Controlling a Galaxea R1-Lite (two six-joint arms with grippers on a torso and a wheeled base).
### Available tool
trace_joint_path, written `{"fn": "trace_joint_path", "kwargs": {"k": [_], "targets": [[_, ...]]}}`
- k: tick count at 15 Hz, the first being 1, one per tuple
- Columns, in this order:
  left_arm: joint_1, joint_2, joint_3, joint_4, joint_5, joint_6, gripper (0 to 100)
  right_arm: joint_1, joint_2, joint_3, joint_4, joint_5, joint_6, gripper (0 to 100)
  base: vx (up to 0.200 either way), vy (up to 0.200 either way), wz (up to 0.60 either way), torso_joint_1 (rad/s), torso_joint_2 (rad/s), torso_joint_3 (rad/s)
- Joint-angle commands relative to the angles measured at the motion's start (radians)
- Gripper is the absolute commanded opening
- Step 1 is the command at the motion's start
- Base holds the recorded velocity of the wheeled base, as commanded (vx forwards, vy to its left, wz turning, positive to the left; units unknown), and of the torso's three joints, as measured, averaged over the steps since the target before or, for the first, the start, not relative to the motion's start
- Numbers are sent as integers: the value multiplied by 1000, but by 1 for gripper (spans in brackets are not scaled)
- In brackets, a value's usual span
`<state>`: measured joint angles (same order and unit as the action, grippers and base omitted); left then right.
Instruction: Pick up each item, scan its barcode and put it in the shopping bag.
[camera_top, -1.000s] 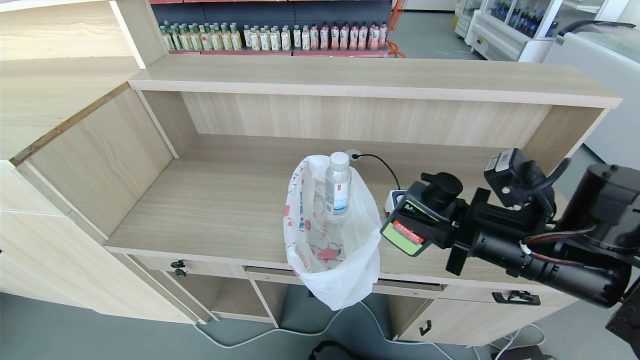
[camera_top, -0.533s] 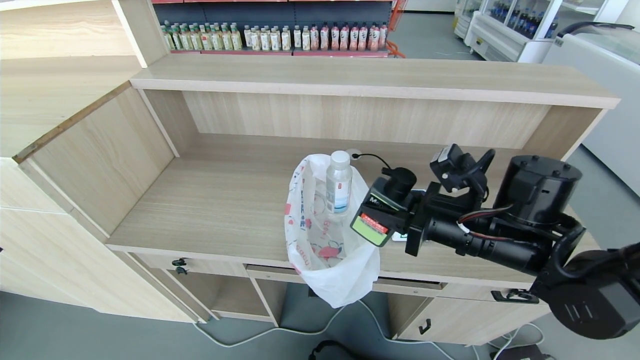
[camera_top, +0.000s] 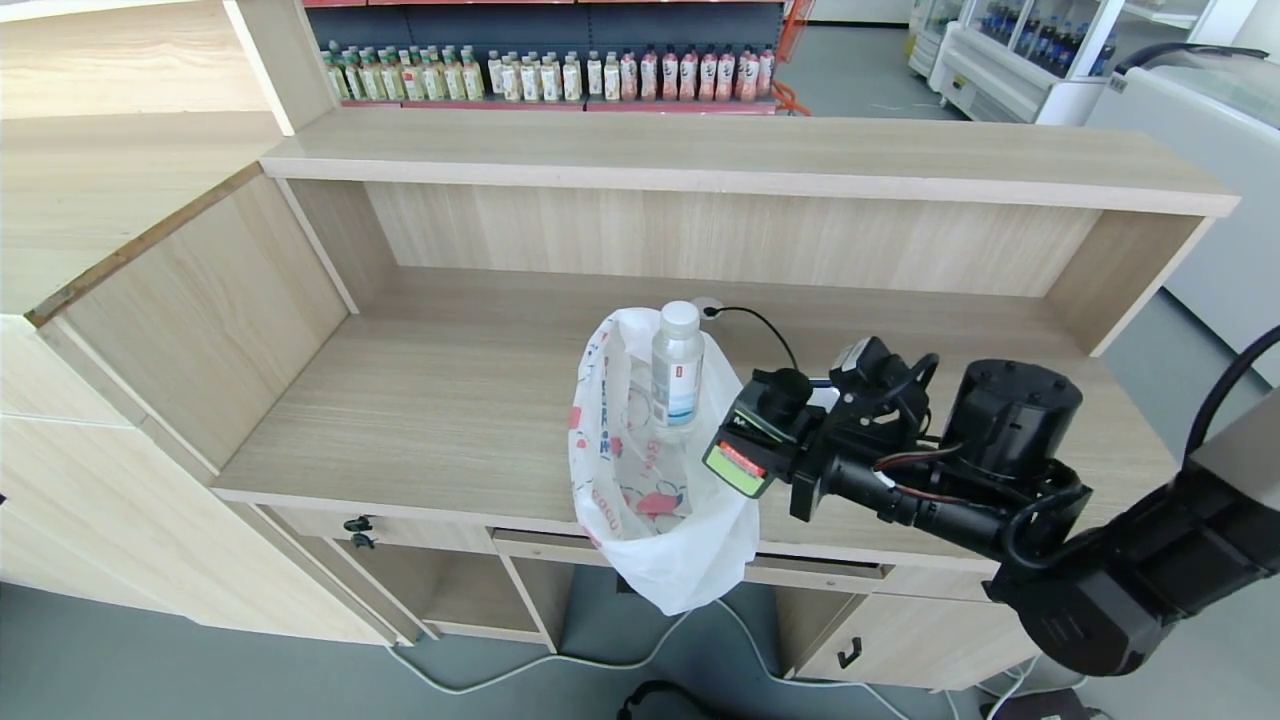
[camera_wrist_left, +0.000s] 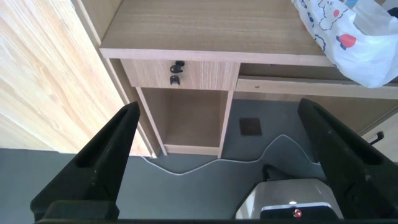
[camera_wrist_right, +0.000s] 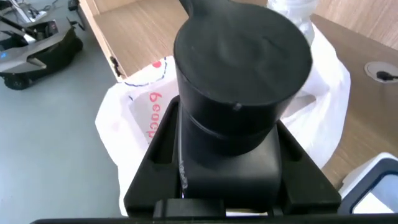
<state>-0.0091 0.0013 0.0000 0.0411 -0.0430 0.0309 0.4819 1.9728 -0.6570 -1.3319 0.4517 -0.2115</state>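
The right gripper is clamped on a black bottle, held just beside the shopping bag at its 3 o'clock. The bottle is judged rigid, smooth and light, best taken across its flat body. Its label is shown in the head view, its round cap in the right wrist view.

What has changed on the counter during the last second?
The right claw, shut on the black round-capped item with a green and red label, carried it toward the robot's left, up to the white plastic shopping bag. The bag and the clear plastic bottle in it stayed put.
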Motion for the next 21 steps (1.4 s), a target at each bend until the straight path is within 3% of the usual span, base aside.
{"fn": "trace_joint_path", "kwargs": {"k": [1, 5, 15, 21], "targets": [[0, 0, 0, 0, 0, 0, 100, -28, 92, -16, -21, -1, -2, 0, 0, 0, 0, 0, 0, 0], [0, 0, 0, 0, 0, 0, 100, -42, 204, -205, -10, 2, 6, 0, 0, 0, 0, 0, 0, 0], [0, 0, 0, 0, 0, 0, 100, -25, 328, -329, -9, 42, 7, 0, 0, 0, 0, 0, 0, 0], [0, 0, 0, 0, 0, 0, 100, -26, 367, -331, -9, 55, 1, 0, 0, 0, 0, 0, 0, 0]]}}
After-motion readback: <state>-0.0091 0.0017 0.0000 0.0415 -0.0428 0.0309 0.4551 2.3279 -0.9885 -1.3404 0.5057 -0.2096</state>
